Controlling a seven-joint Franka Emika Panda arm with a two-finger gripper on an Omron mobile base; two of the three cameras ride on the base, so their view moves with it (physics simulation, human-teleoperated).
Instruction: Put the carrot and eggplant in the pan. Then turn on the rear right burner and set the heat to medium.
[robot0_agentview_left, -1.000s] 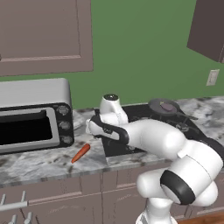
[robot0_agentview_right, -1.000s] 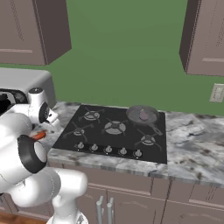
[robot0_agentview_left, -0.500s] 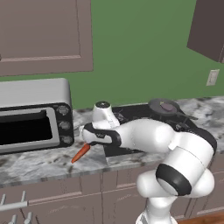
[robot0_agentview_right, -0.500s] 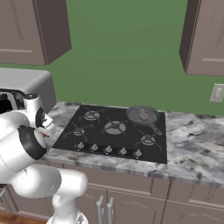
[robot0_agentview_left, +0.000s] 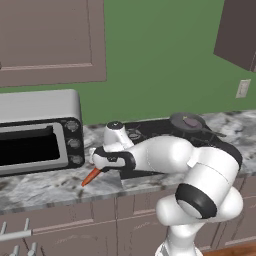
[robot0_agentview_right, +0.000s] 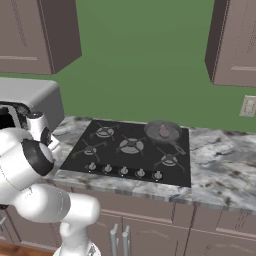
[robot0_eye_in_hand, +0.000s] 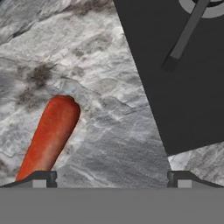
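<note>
Lying flat on the grey marbled desk (robot0_agentview_left: 45, 187), the carrot (robot0_agentview_left: 91, 176) rests between the toaster oven (robot0_agentview_left: 37, 131) and the left edge of the black stove (robot0_agentview_right: 131, 150), touching neither. In the left base view its long axis runs on a slant, the thick end toward the stove and the back of the desk and mostly hidden under the robot's wrist, the thin point toward the desk's front edge and the toaster oven side. In the hand view the carrot (robot0_eye_in_hand: 49, 133) slants from its blunt rounded end, higher up and nearer the middle, down to the lower left, where it passes behind the left fingertip (robot0_eye_in_hand: 40, 179); the pointed end is out of sight there. The hand (robot0_eye_in_hand: 109, 179) hangs low over the desk just above the carrot, its jaws spread wide and grasping nothing; the carrot sits off toward the left finger, with bare stone between the two tips. A corner of the stove and one arm of a burner grate (robot0_eye_in_hand: 186, 35) fill the upper right of the hand view. Farther right on the stove, the pan (robot0_agentview_right: 162, 131) stands on the rear right burner with the small pale purple eggplant (robot0_agentview_right: 164, 132) lying inside it, its handle angled toward the front right.
</note>
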